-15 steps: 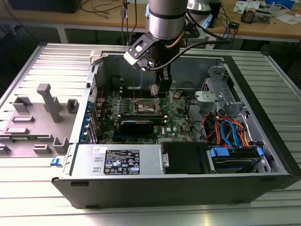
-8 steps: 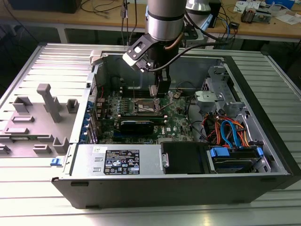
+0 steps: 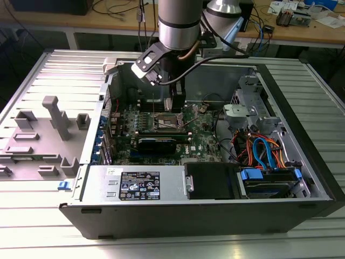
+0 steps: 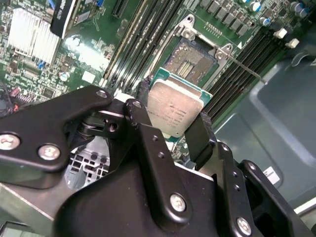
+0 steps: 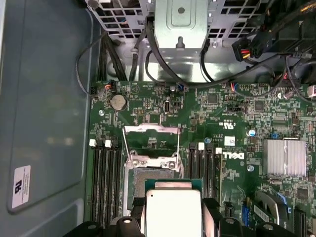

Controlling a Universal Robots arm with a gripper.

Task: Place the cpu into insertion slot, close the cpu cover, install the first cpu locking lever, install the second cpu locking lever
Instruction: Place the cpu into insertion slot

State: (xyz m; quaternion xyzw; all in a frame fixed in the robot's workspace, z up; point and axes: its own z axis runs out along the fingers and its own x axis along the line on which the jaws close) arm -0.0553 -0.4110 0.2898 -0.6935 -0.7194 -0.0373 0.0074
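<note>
I have the cpu [image 4: 174,104] clamped in the gripper [image 4: 174,118], one black finger pressed on each of two opposite edges, silver top facing the second wrist view. The arm hangs inside the open computer case [image 3: 215,216], which lies on its side on the slatted worktop [image 3: 43,226]. In the exterior view the gripper is over the far part of the green motherboard [image 5: 232,113], toward the exterior view's left of the case.

The chip is not in the insertion slot [image 4: 189,61] yet. In both wrist views the slot's dark centre shows bare inside its silver rim, with the chip held above the board, just beside the slot rather than squarely over it. I judge there is a gap between chip and slot, though from these angles I cannot tell how much height is left.

The cpu cover [image 5: 150,129] stands swung open on the exterior view's right side of the slot, its window showing the board behind it. A thin metal rod [image 4: 244,69] slanting off one corner of the slot looks like a locking lever lying free, not hooked down.

So as I read it, the chip is picked up and brought close, and nothing more is finished: seating it, shutting the cover and both levers all remain.
</note>
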